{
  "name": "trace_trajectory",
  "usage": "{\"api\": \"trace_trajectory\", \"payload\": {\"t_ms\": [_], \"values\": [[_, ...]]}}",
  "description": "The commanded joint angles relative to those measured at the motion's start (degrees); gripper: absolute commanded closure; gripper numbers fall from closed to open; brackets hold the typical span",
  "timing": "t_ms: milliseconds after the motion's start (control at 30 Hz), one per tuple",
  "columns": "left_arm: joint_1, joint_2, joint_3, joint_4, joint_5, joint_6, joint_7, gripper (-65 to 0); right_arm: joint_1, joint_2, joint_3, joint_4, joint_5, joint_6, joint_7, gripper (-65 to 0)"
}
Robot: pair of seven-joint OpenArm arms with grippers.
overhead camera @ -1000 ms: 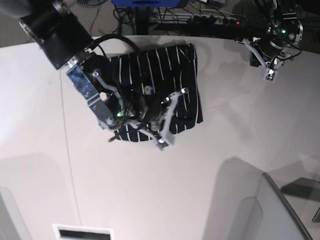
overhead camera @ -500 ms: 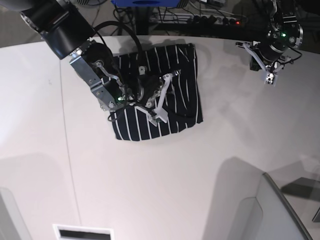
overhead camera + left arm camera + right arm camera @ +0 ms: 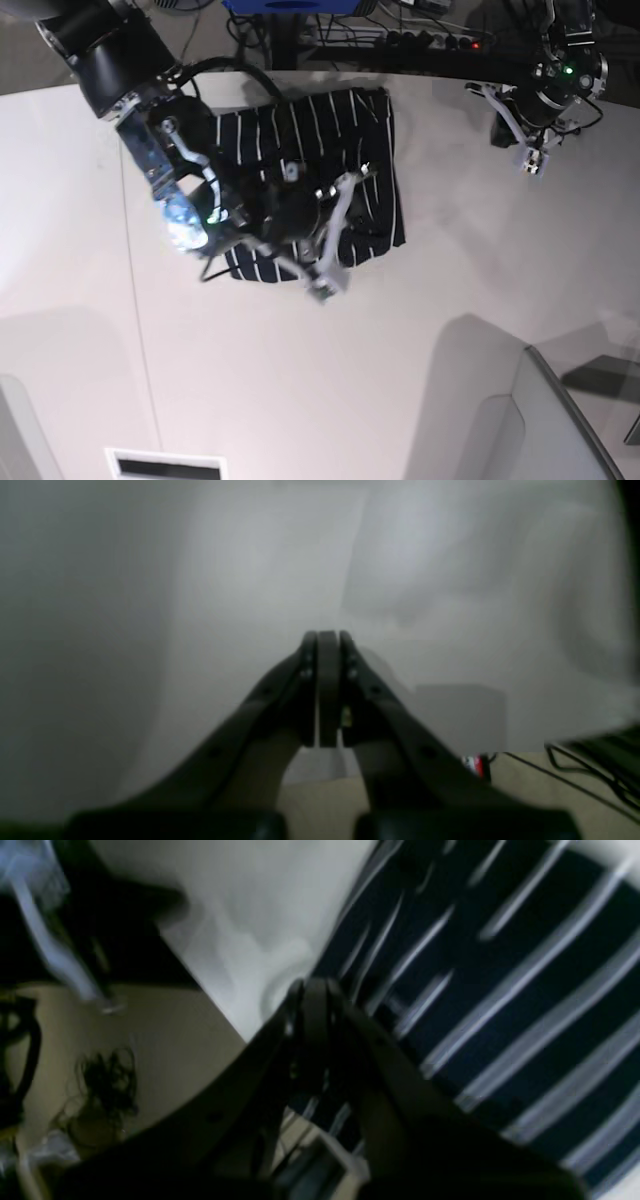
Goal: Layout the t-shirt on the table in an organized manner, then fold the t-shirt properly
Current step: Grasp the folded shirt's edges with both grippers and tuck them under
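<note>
— Lying folded into a rough rectangle, the dark navy, thin-white-striped soft fabric t-shirt (image 3: 350, 160) sits on the far middle part of the large smooth white table (image 3: 420, 330), close to the curved back edge. See any creases?

— Its near edge looks uneven under the arm, and the wrist view shows the stripes (image 3: 500, 1005) running slantwise, blurred. The cloth looks matte against the glossy top.

— Where's the right gripper (image 3: 322, 282)?

— Over the shirt's right part, its dark, angular fingers pressed together with no cloth seen between them. The bulky black arm with its metal bracket covers the shirt's left part in the base view.

— And the left gripper (image 3: 530, 160)?

— Well apart from the shirt, above bare table near the far edge, dark fingers (image 3: 327, 680) closed flat against each other, holding nothing.

— Anything past the table?

— Tangled black cables (image 3: 400, 25) on the floor behind.
</note>
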Motion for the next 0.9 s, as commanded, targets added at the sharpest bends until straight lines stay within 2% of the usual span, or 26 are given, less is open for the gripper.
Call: {"api": "trace_trajectory", "payload": {"t_ms": [0, 133, 200, 367, 533, 667, 733, 867], "values": [[-0.02, 0.98, -0.51, 3.12, -0.64, -0.63, -1.41, 0.0, -0.08, 0.54, 2.89, 0.61, -0.33, -0.23, 0.11, -0.2], [-0.38, 4.85, -0.07, 10.24, -0.72, -4.94, -1.24, 0.0, -2.27, 2.21, 10.54, 0.43, -0.42, 0.21, 0.73, -0.2], [-1.61, 6.78, 0.19, 11.65, -2.92, -7.36, -1.24, 0.0, -3.24, 3.79, 13.88, 0.43, -0.5, 0.21, 0.99, -0.2], [-7.23, 6.69, 7.75, 6.37, -10.66, -7.36, -1.15, 0.0, -4.91, 8.45, 17.75, 0.43, -0.42, 0.21, 6.27, -0.2], [-13.65, 7.4, 14.87, -2.94, -11.36, -7.36, -1.24, 0.0, -4.74, 9.15, 17.83, 0.43, -0.42, 0.21, 7.14, -0.2], [-16.38, 6.69, 20.59, -10.33, -11.36, -0.1, -1.59, 0.0, -2.45, 9.07, 17.83, -1.41, -0.5, 0.21, 7.14, -0.2], [-16.46, 5.46, 22.87, -12.61, -11.36, 1.21, -1.68, 0.0, -1.04, 8.98, 17.57, -3.61, -0.5, 0.21, 7.23, -0.2], [-14.71, 4.58, 23.14, -11.82, -11.36, 1.21, -1.68, 0.0, -1.04, 9.07, 17.31, -4.58, -0.5, 0.38, 7.06, 0.0]]}}
